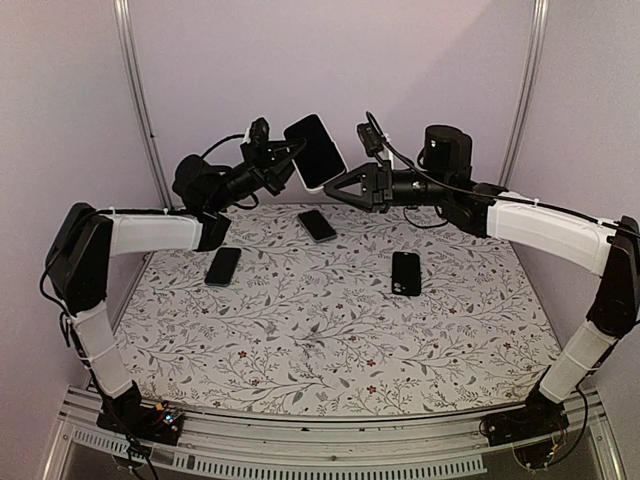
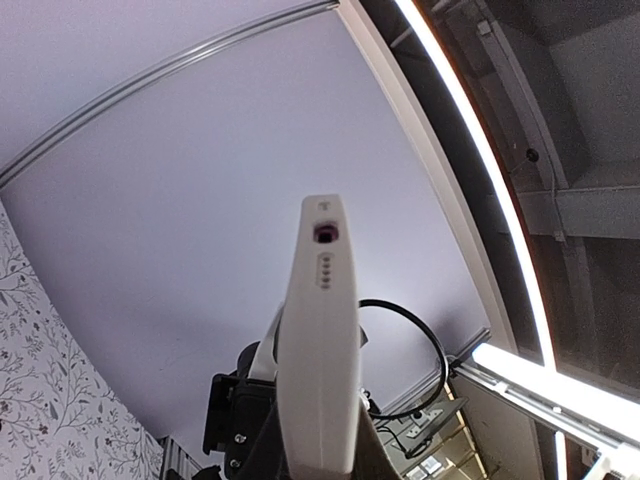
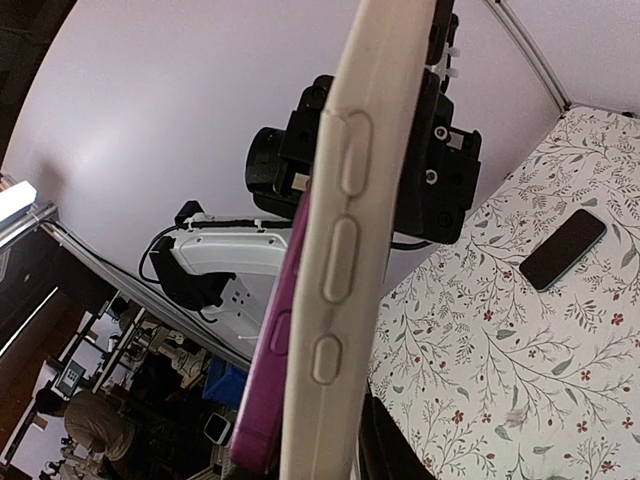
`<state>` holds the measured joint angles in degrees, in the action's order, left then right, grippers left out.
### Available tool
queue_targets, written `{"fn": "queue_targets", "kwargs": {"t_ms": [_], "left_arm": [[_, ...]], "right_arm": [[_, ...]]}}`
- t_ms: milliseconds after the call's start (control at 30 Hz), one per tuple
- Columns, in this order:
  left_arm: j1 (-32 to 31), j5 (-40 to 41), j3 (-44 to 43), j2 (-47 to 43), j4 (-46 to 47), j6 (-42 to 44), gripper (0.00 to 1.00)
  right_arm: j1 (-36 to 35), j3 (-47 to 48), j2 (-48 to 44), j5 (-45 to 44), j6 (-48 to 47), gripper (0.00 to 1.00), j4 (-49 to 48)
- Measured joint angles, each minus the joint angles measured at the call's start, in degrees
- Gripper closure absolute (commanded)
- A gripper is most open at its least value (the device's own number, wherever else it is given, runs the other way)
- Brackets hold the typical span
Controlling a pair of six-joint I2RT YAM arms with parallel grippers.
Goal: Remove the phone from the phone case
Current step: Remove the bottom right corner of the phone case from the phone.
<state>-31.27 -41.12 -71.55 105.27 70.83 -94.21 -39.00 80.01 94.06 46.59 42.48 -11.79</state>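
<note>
Case [image 1: 315, 152] aloft between left gripper [image 1: 293, 155] and right gripper [image 1: 333, 186], above table [image 1: 300, 340] rear. On table: left phone [image 1: 223, 266], centre phone [image 1: 317, 225], right phone [image 1: 405, 273].

We raise both arms, forearms reaching inward until the hands meet high up; our left hand [image 1: 293, 152] clamps the phone case [image 2: 320, 360] (whether our right hand [image 1: 336, 187] grips, we cannot tell).

Down on the table [image 1: 330, 340], a pale cloth [image 1: 450, 330] printed with leafy sprigs and small red flowers covers the whole top, and three dark phones lie flat on it, well apart from each other. The left phone [image 1: 222, 266] sits toward the left side. The back phone [image 1: 317, 225] lies angled near the far edge at centre, and the right phone [image 1: 406, 273] rests right of centre.
</note>
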Motion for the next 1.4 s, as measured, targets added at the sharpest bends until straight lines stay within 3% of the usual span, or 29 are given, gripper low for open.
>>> {"fn": "queue_targets", "kwargs": {"t_ms": [800,1400], "left_arm": [[0.24,0.72,1.99,-2.58,-1.44,3.10,1.00],[0.61,2.64,1.97,-2.78,-5.27,9.92,1.00]], "right_arm": [[3.85,-2.01,-2.23,1.40,3.02,0.77,-2.89],[3.76,-1.70,-2.23,-5.66,4.22,0.92,1.79]]}}
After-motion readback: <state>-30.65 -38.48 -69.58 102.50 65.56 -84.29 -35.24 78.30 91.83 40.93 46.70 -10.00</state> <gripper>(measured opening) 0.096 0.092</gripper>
